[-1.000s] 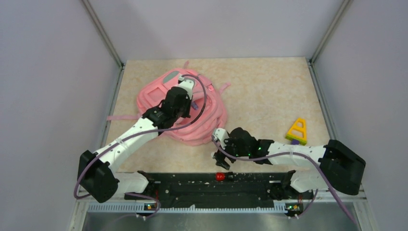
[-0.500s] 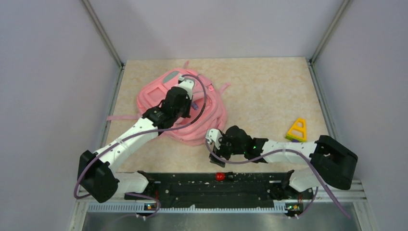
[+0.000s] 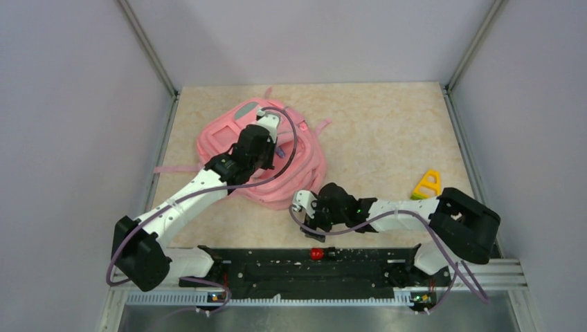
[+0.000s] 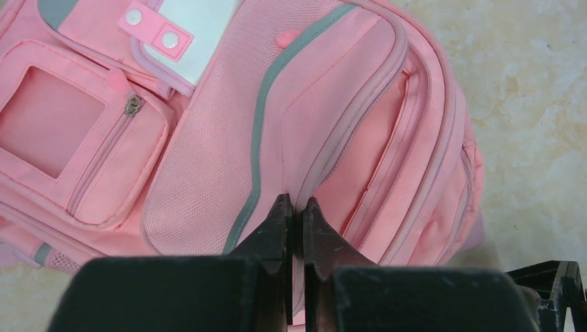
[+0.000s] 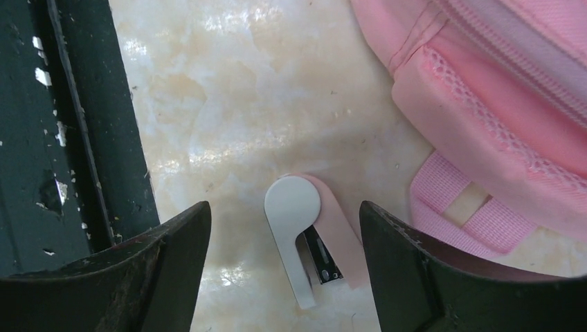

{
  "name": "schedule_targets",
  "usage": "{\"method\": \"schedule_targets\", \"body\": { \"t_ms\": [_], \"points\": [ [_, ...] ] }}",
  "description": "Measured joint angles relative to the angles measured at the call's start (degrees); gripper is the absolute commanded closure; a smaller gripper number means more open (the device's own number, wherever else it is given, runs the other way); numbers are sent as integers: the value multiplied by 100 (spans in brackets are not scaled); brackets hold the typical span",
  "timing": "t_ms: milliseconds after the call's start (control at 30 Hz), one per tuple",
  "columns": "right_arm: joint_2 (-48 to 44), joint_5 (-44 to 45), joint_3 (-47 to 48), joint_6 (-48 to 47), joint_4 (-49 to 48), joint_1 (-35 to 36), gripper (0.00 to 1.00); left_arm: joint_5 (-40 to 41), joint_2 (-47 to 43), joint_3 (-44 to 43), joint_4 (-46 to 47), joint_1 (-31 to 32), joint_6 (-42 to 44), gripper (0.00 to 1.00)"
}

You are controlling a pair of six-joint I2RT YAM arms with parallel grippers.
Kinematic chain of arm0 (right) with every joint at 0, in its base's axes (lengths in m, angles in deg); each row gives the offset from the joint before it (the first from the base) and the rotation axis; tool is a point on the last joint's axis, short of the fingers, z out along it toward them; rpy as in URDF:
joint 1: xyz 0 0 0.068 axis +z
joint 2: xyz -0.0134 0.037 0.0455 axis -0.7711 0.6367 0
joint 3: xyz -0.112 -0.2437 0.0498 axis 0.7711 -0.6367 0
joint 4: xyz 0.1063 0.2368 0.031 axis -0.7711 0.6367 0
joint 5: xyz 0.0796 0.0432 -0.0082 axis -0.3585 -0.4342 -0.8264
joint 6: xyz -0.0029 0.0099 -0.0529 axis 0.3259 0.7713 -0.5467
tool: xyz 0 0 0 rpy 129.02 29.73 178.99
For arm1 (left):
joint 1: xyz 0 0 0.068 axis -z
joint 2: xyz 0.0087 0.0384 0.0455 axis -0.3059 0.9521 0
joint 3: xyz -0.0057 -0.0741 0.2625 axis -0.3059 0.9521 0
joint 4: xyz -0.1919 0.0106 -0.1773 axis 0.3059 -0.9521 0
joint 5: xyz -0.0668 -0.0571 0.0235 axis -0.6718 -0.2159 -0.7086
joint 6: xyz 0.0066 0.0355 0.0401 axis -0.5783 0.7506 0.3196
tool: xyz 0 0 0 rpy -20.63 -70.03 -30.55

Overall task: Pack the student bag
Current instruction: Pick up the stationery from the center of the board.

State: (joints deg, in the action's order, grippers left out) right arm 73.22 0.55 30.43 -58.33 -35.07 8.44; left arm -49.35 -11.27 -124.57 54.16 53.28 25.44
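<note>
Down at the near edge of the bench (image 3: 387, 124) runs the black rail (image 3: 311, 266), and right beside it the right gripper (image 5: 284, 214) hangs low over the marbled top, fingers spread wide. Between those fingers lies a small white-and-pink clip-like item (image 5: 294, 207), flat on the bench, and neither finger touches it. Just beyond it, a pink webbing loop (image 5: 460, 207) and a mesh-edged corner of the student bag (image 3: 308, 162) come into the wrist view, close to the item but apart from it. Over near the right edge sits a yellow triangle toy (image 3: 428, 184), partly hidden behind the right arm. Further back, the bag lies flat in the left half of the bench, toward the far-left corner, front pockets up, one thin strap trailing out to the left edge. And on top of it is the left gripper (image 4: 295, 207), tips pressed together right at the seam where the grey-trimmed front panel meets a zip line. Whether fabric or a zip pull is caught between them, I cannot tell.
</note>
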Motion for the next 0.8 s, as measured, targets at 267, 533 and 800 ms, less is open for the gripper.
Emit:
{"method": "schedule_targets", "body": {
  "t_ms": [267, 533, 800],
  "points": [
    [35, 107, -7, 157, 131, 24, 45, -24, 0, 0, 0, -9, 0, 100],
    [-350, 549, -138, 544, 133, 74, 54, -37, 0, 0, 0, -13, 0, 100],
    [-527, 767, -391, 723, 131, 133, 35, -39, 0, 0, 0, -13, -2, 100]
  ]
}}
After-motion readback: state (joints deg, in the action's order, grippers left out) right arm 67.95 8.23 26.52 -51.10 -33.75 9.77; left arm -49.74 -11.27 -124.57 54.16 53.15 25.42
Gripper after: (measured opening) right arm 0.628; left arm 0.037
